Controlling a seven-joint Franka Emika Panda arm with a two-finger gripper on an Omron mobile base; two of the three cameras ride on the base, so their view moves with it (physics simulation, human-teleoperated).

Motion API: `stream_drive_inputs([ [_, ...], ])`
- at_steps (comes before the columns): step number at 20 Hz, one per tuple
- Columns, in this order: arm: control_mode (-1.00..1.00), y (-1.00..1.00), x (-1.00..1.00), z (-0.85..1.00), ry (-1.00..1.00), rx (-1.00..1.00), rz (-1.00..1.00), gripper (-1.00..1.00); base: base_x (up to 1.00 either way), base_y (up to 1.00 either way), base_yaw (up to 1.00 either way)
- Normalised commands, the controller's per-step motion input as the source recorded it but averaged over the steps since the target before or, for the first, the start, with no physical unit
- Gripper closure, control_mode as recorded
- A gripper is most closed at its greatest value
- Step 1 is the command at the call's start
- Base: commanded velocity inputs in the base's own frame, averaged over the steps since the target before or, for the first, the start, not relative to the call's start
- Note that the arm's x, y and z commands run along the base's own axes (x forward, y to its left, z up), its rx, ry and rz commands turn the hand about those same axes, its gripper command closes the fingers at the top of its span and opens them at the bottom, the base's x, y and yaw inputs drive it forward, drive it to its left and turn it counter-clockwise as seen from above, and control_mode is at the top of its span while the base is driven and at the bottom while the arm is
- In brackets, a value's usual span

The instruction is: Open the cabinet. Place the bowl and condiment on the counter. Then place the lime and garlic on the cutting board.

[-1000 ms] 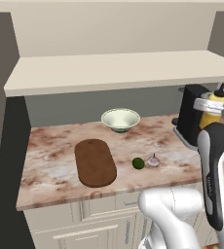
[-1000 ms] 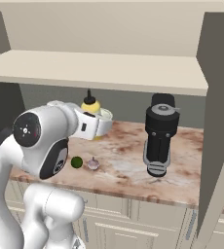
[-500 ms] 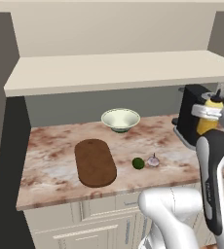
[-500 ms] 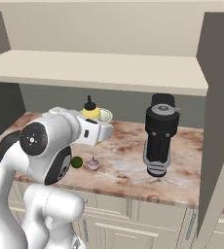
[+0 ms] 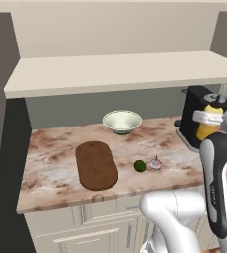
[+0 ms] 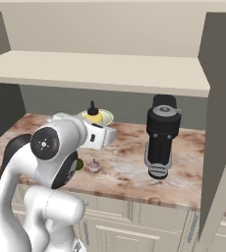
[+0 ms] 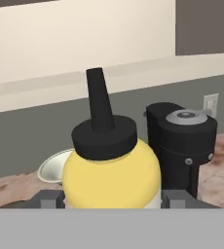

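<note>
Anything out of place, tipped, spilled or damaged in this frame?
Nothing stands out. The bowl sits upright on the counter, the lime and garlic rest beside the cutting board, and the gripper holds the condiment upright.

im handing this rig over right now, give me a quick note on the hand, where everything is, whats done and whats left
Hand: shut on the condiment, held upright in the air near the black appliance.
Cabinet: open, its shelf bare.
Bowl: set on the counter, behind the cutting board.
Lime and garlic: side by side on the counter, right of the board.
Done: cabinet opened, bowl placed.
Left: set the condiment down on the counter, then move the lime and the garlic onto the cutting board.
</note>
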Motion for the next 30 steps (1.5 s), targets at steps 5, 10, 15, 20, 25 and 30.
stream_drive_inputs([
  [5,-1.00,0.00,0.03,-0.25,0.00,0.00,0.04,1.00,0.00,0.00,0.00],
  [10,-1.00,0.02,0.01,-0.21,0.00,0.00,0.03,1.00,0.00,0.00,0.00],
  [15,-1.00,0.09,0.06,-0.19,0.00,0.00,0.01,1.00,0.00,0.00,0.00],
  [20,-1.00,0.14,0.09,-0.16,0.00,0.00,0.02,1.00,0.00,0.00,0.00],
  [25,-1.00,0.11,0.17,-0.12,0.00,0.00,0.01,1.00,0.00,0.00,0.00],
  [30,-1.00,0.06,0.24,-0.10,0.00,0.00,0.01,1.00,0.00,0.00,0.00],
])
